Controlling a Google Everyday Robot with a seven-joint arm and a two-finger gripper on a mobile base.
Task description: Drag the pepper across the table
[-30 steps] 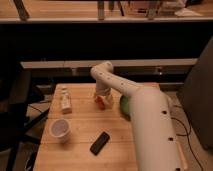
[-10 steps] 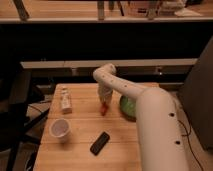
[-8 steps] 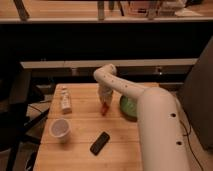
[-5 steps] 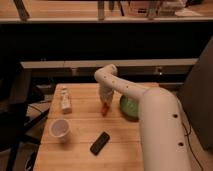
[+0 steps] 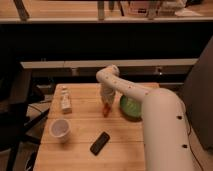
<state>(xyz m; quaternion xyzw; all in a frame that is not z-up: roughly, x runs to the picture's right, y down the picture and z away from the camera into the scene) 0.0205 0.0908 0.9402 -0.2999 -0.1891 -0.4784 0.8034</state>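
Note:
The pepper, small and red-orange, lies on the light-wood table near its middle, just left of the green bowl. My gripper points straight down at the end of the white arm that reaches in from the lower right. It is shut on the pepper, whose lower end shows below the fingertips against the tabletop. The fingers themselves are visible below the wrist.
A green bowl sits right beside the gripper on its right. A small bottle stands at the left, a white cup in front of it, and a black phone-like slab lies near the front. A pale shelf runs behind the table.
Since three seconds ago the gripper and the pepper have shifted together toward the table's front. Over the last second the gripper has moved slightly right.

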